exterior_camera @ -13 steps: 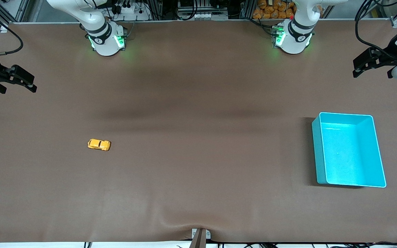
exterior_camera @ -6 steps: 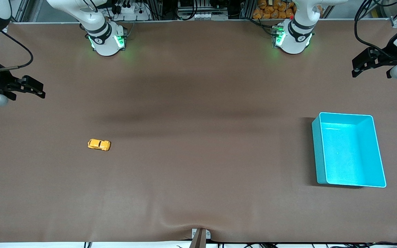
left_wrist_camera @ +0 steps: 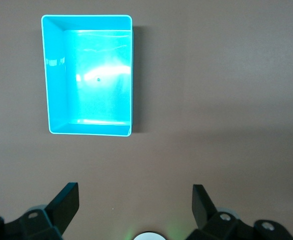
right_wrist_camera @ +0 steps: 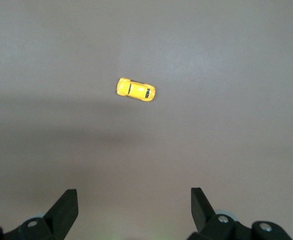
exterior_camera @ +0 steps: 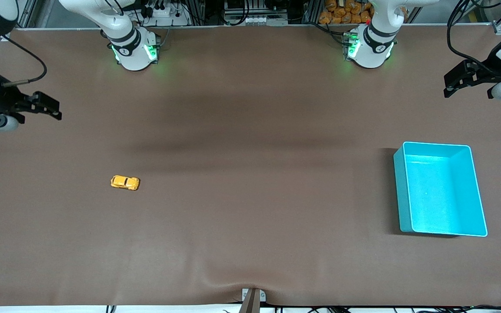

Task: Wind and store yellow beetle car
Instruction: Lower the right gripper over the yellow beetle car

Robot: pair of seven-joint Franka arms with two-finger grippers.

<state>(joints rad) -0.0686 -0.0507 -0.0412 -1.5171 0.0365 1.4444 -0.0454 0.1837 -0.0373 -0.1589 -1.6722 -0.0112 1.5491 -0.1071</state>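
Car: the tiny yellow-orange beetle-shaped toy car sits on its wheels on the brown table cover, toward the right arm's end, nobody touching it.
Bin: the turquoise rectangular plastic bin stands toward the left arm's end, well apart from the car, nothing visible inside.
Right gripper: the right gripper hangs over the table's edge at its own end, fingers spread wide, gripping nothing; its wrist camera looks down on the car.
Left gripper: the left gripper waits above its end of the table, fingers apart and empty, the bin below its camera.
Done: nothing yet, by the look of it.
Left: grab, wind, then carry to the bin.
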